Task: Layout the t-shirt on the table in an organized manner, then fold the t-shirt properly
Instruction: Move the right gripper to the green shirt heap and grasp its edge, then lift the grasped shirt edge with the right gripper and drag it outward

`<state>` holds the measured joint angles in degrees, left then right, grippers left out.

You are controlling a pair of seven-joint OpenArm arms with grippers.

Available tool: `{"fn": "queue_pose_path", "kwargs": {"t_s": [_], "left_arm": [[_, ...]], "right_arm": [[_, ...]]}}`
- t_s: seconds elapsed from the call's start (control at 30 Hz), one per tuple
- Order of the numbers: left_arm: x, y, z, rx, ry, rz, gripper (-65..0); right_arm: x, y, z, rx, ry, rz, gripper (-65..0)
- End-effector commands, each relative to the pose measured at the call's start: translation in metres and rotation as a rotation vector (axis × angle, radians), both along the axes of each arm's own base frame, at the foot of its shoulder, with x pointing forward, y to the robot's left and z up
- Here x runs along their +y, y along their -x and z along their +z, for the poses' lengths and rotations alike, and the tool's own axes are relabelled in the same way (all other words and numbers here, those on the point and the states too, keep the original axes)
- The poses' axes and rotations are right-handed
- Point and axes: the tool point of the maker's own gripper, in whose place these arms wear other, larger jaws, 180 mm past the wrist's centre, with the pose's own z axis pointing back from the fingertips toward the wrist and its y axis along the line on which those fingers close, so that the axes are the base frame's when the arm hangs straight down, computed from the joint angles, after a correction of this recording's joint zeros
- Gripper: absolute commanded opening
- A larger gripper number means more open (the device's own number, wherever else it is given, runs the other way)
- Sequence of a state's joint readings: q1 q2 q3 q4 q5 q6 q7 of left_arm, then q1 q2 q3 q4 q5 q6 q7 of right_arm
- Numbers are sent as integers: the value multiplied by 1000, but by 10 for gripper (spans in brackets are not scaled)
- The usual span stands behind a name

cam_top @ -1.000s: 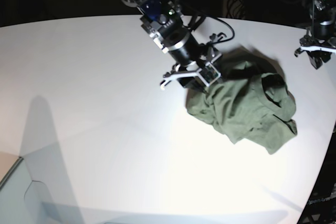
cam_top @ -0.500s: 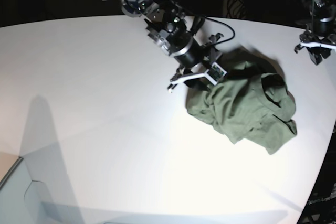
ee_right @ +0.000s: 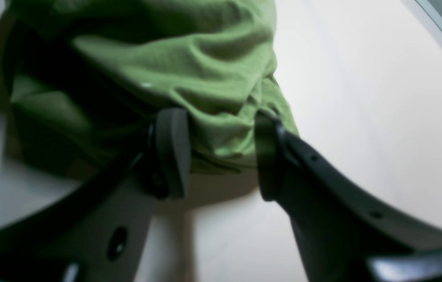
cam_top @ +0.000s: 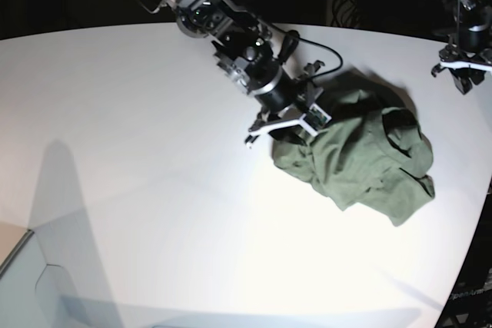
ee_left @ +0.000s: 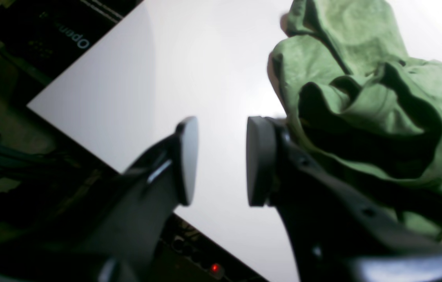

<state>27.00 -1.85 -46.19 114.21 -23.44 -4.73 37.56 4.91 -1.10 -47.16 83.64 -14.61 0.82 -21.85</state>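
The olive-green t-shirt [cam_top: 361, 159] lies crumpled in a heap on the right part of the white table [cam_top: 154, 151]. My right gripper [cam_top: 286, 127] is low at the heap's left edge. In the right wrist view, this gripper [ee_right: 219, 156] is open, with a bunched fold of the shirt [ee_right: 205, 78] between its fingers [ee_right: 170, 152]. My left gripper [cam_top: 463, 71] hangs at the far right edge of the table, apart from the shirt. In the left wrist view it [ee_left: 221, 160] is open and empty, with the shirt [ee_left: 362, 98] off to its right.
The table's curved edge [cam_top: 470, 251] runs close by the shirt on the right. A black cable [cam_top: 323, 48] loops from the right-wrist arm above the shirt. Dark equipment stands behind the table's far edge. A pale box corner [cam_top: 23, 282] shows at the bottom left.
The right-wrist arm has lowered and turned its gripper slightly at the shirt's left edge. The left gripper has stayed still. The shirt has hardly moved.
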Motion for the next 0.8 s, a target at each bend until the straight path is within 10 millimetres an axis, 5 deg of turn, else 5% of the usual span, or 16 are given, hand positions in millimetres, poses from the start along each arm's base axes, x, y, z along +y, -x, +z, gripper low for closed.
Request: {"fn": "queue_pose_path", "kwargs": {"t_s": [0.0, 0.13, 0.33, 0.43, 0.6, 0.77], "left_arm": [[2, -3, 11, -31, -26, -8, -447], [2, -3, 11, -31, -26, -8, -447], [2, -3, 11, -31, -26, -8, -447], [2, -3, 11, -30, -26, -8, -447], [2, -5, 12, -36, -26, -7, -447], [1, -5, 13, -39, -27, -8, -447]], "right_arm": [[9, -7, 19, -45, -44, 7, -402], [14, -7, 23, -58, -40, 27, -510], [17, 1, -3, -19, 16, 56, -650], [17, -2, 4, -34, 4, 51, -650], [-1, -31, 64, -146, -97, -34, -650], [-56, -69, 156, -332, -237, -201, -650]]}}
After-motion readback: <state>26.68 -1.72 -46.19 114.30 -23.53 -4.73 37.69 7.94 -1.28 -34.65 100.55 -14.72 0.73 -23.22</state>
